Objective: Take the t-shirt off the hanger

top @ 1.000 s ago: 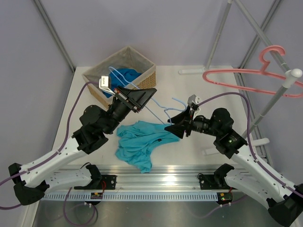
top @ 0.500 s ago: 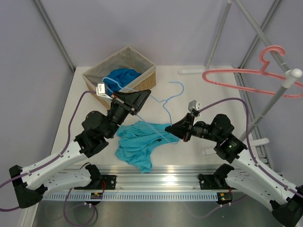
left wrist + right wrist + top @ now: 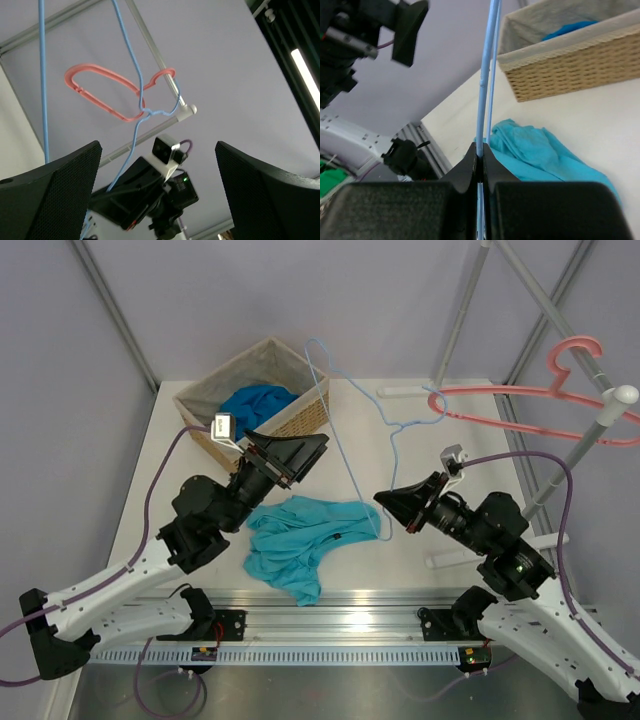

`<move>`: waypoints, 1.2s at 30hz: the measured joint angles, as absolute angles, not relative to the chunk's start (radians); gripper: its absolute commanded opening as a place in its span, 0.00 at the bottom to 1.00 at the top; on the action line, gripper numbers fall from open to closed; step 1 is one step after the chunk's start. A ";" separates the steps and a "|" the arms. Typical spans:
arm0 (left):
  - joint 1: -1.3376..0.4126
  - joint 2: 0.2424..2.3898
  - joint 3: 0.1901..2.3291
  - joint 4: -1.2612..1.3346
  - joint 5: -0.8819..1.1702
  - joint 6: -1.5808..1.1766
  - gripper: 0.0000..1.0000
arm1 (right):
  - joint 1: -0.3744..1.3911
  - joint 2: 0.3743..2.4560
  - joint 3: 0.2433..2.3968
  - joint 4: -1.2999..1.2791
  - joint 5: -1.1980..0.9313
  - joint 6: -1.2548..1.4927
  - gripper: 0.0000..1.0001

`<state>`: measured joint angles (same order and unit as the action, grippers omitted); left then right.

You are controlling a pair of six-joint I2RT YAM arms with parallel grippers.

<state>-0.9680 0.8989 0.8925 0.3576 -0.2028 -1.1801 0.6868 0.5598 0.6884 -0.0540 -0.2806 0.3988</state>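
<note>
Top external view: right claw (image 3: pixel 383 502) pinched tight on the thin wire hanger (image 3: pixel 485 70), held up off the desk (image 3: pixel 400 440). Left claw (image 3: pixel 292 445) gapes wide, empty. The teal t-shirt (image 3: pixel 300 545) lies crumpled on the desk between the arms. It looks soft, light and limp, so any bunched fold should give a grip.

A woven wicker basket (image 3: pixel 312 400) sat at the far-left corner of the white table (image 3: pixel 400 450), with a royal-blue cloth (image 3: pixel 255 400) inside. A thick pink plastic hanger (image 3: pixel 578 341) hung on a slanted metal pole (image 3: pixel 580 445) at right.
</note>
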 measured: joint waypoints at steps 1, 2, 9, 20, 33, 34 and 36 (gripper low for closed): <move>-0.968 0.901 0.892 0.351 -0.186 -1.172 0.99 | 0.687 0.570 0.717 -0.089 -0.242 0.404 0.00; -0.968 0.902 0.892 0.342 -0.169 -1.156 0.99 | 0.687 0.580 0.743 -0.120 -0.210 0.408 0.00; -0.968 0.873 0.872 0.253 -0.084 -1.013 0.99 | 0.686 0.749 0.958 -0.286 0.014 0.447 0.00; -0.968 0.749 0.850 -0.131 -0.127 -0.694 0.99 | 0.686 1.077 1.273 -0.364 0.420 0.484 0.00; -0.968 0.766 0.765 -0.274 -0.043 -0.503 0.99 | 0.686 1.497 1.612 -0.394 0.878 0.605 0.00; -0.968 0.762 0.759 -0.277 -0.036 -0.495 0.99 | 0.686 1.533 1.644 -0.402 0.914 0.617 0.00; -0.968 0.756 0.751 -0.287 -0.021 -0.482 0.99 | 0.686 1.598 1.711 -0.423 0.985 0.636 0.00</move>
